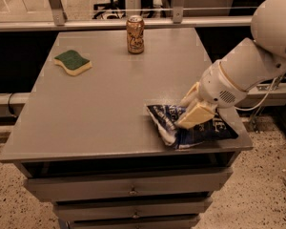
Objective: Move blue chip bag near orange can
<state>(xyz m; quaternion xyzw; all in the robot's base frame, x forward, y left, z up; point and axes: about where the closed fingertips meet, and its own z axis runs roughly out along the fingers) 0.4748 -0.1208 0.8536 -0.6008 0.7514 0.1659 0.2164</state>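
Observation:
The blue chip bag (pixel 166 122) lies buckled at the table's front right corner, dark navy with white lettering. The orange can (pixel 135 34) stands upright at the far middle of the table, well apart from the bag. My gripper (pixel 189 108) comes in from the right on a white arm and sits right over the bag's middle. Its two cream fingers (pixel 194 117) stand apart, one on the near side and one on the far side of the bag's top. The right part of the bag is partly hidden by the gripper.
A green-and-yellow sponge (pixel 72 62) lies at the far left of the grey table (pixel 100 104). Drawers are below the table's front edge. A rail and glass partition run behind the table.

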